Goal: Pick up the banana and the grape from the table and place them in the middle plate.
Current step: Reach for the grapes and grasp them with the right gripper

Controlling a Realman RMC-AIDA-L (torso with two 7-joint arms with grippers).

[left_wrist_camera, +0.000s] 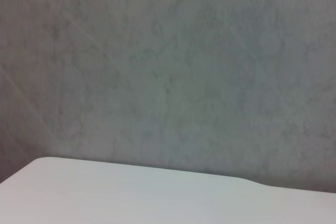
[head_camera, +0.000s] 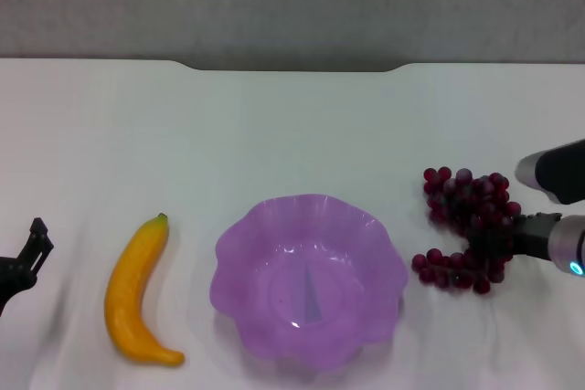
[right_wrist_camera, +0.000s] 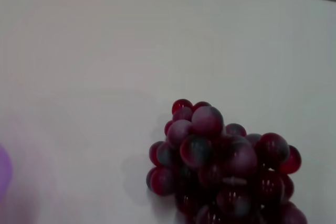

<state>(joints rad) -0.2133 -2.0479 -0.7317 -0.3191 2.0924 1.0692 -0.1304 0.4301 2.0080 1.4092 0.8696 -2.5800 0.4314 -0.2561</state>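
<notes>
The banana (head_camera: 133, 294) lies left of the middle plate (head_camera: 239, 253) — long axis near-to-far, stem far; right gripper (head_camera: 494, 246) reaches into the grape (head_camera: 462, 203), grip unclear.

The right tool (head_camera: 501, 242) was buried in the grape (head_camera: 466, 226), so its fingers could not be seen. The left tool (head_camera: 27, 258) was cut off by the picture's edge.

Banana (head_camera: 137, 294) left of purple plate (head_camera: 239, 253); grape (head_camera: 464, 226) right, on table (head_camera: 292, 125)
</notes>
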